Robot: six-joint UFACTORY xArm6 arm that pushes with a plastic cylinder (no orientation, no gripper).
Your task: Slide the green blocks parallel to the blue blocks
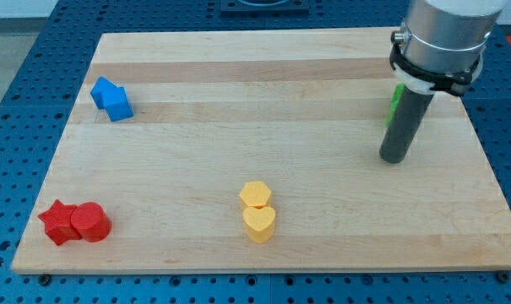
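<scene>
Two blue blocks (111, 98) sit touching each other at the view's upper left of the wooden board; their shapes are hard to make out. A green block (395, 100) shows only as a thin sliver at the view's right, mostly hidden behind my rod. My tip (394, 159) rests on the board just below the green block, toward the view's bottom. Whether there is more than one green block I cannot tell.
A red star (58, 222) and a red cylinder-like block (91, 223) touch at the view's lower left. A yellow hexagon (255, 194) and a yellow heart (259, 224) touch at the bottom centre. The board's right edge (491, 169) is close to my tip.
</scene>
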